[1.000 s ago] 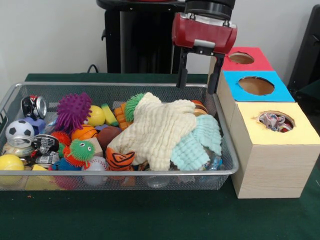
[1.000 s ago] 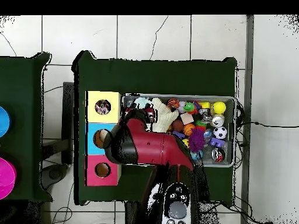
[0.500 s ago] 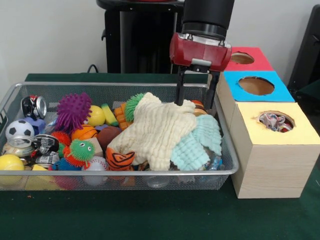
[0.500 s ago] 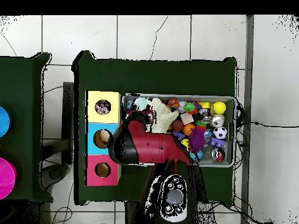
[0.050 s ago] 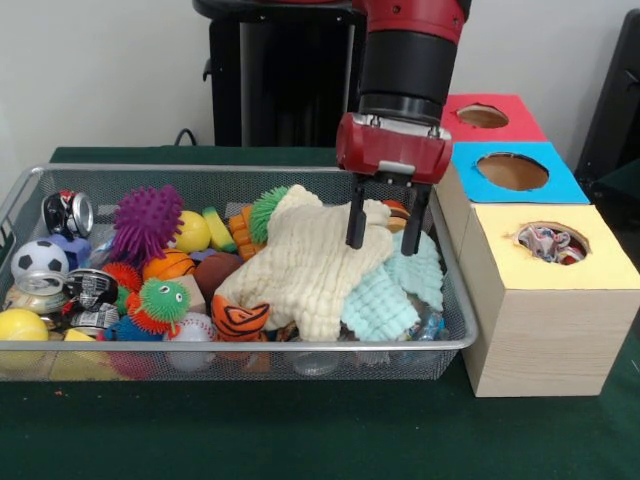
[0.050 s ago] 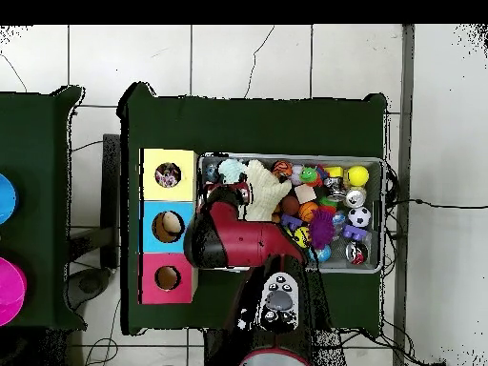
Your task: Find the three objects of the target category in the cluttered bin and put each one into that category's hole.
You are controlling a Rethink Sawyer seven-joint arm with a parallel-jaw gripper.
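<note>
— Which step is it on, do you think?

— The reach, I'd say. The red and black gripper (image 5: 387,228) hangs over the right end of the wire mesh bin (image 5: 60,346), its fingers (image 5: 355,222) spread wide and holding nothing. One fingertip sits on the cream waffle-weave cloth (image 5: 310,262); the other is just above the pale mint cloth (image 5: 400,285) beside it.

— So cloth is the category?

— That's my guess. The yellow-topped wooden box (image 5: 548,300) to the right of the bin has a bit of patterned fabric showing in its hole, while the blue-topped box (image 5: 512,172) and the red-topped box (image 5: 487,118) behind it look empty from here.

— What does the next move need?

— Go lower, close on a fold of the cream cloth, then lift high enough to clear the bin's rim before swinging right to the yellow box. The cloth drapes over an orange striped ball (image 5: 240,319) and other toys, so something may drag up with it.

— Any room to work?

— Tight on the right: the bin wall is just beside the fingers, and the boxes stand against it. Leftward the bin is packed with balls, a purple spiky ball (image 5: 146,222) and crushed cans (image 5: 68,212). Above is open. The green surface (image 5: 300,430) in front is bare.
</note>
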